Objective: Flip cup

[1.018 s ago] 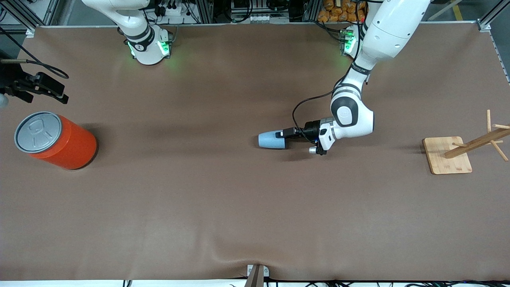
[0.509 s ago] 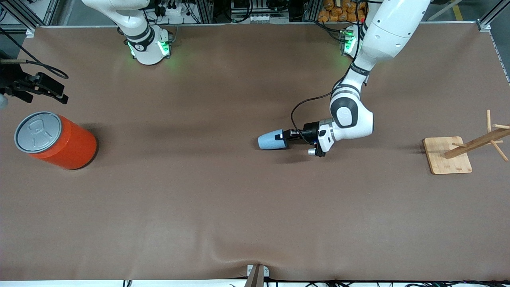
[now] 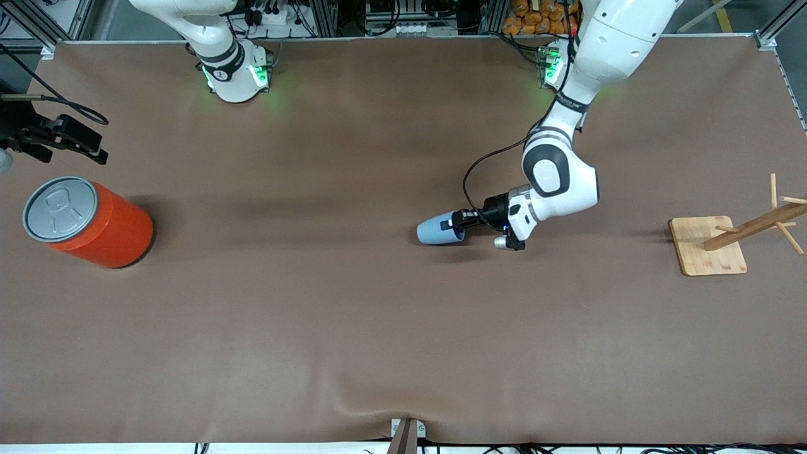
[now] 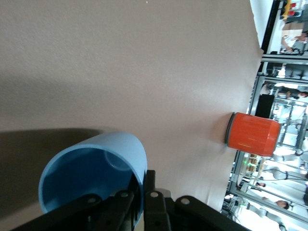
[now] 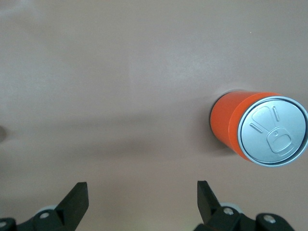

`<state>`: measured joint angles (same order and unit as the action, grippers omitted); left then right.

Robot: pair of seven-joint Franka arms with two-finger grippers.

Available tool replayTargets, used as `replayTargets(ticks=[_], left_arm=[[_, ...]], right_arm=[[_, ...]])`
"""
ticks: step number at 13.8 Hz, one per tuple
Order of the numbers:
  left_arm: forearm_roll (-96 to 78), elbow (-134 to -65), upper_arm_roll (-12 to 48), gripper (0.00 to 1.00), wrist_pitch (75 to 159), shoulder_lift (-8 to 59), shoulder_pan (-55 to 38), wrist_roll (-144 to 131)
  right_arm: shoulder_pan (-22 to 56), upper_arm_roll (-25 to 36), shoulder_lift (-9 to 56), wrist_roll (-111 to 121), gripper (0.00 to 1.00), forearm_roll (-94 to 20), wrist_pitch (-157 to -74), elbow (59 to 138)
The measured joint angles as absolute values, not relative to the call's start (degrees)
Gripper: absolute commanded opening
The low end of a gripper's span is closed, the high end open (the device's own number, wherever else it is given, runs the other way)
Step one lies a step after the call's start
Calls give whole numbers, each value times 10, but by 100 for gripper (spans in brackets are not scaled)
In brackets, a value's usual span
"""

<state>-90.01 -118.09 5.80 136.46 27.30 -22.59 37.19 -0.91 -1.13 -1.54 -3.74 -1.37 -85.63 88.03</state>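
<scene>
The cup (image 3: 436, 232) is a small light-blue tumbler, held on its side low over the middle of the table. My left gripper (image 3: 456, 225) is shut on its rim, one finger inside the mouth and one outside. In the left wrist view the cup (image 4: 96, 166) shows its darker blue inside, and the gripper (image 4: 143, 195) pinches the wall. My right gripper (image 3: 81, 142) waits over the right arm's end of the table, above the orange can. It is open and empty in the right wrist view (image 5: 139, 197).
A large orange can (image 3: 94, 222) with a grey pull-tab lid stands at the right arm's end; it also shows in the right wrist view (image 5: 250, 127) and the left wrist view (image 4: 251, 134). A wooden peg rack (image 3: 709, 247) stands at the left arm's end.
My left gripper has turned and shifted slightly toward the left arm's end with the cup in it. The cup now points more toward the front camera. The right arm has not moved.
</scene>
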Motion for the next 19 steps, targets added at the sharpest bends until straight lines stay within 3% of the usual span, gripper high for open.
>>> replayTargets(ticks=[8, 14, 19], left_arm=[[-486, -1180, 51, 0, 1350, 211, -158, 140], [-248, -1166, 49, 0, 1272, 180, -90, 49], [-114, -1163, 52, 0, 1259, 159, -90, -96]], right_arm=[[-10, -9, -13, -37, 100, -14, -855, 880], [-10, -9, -13, -37, 100, -14, -855, 880], [-10, -9, -13, -37, 100, -14, -855, 880]])
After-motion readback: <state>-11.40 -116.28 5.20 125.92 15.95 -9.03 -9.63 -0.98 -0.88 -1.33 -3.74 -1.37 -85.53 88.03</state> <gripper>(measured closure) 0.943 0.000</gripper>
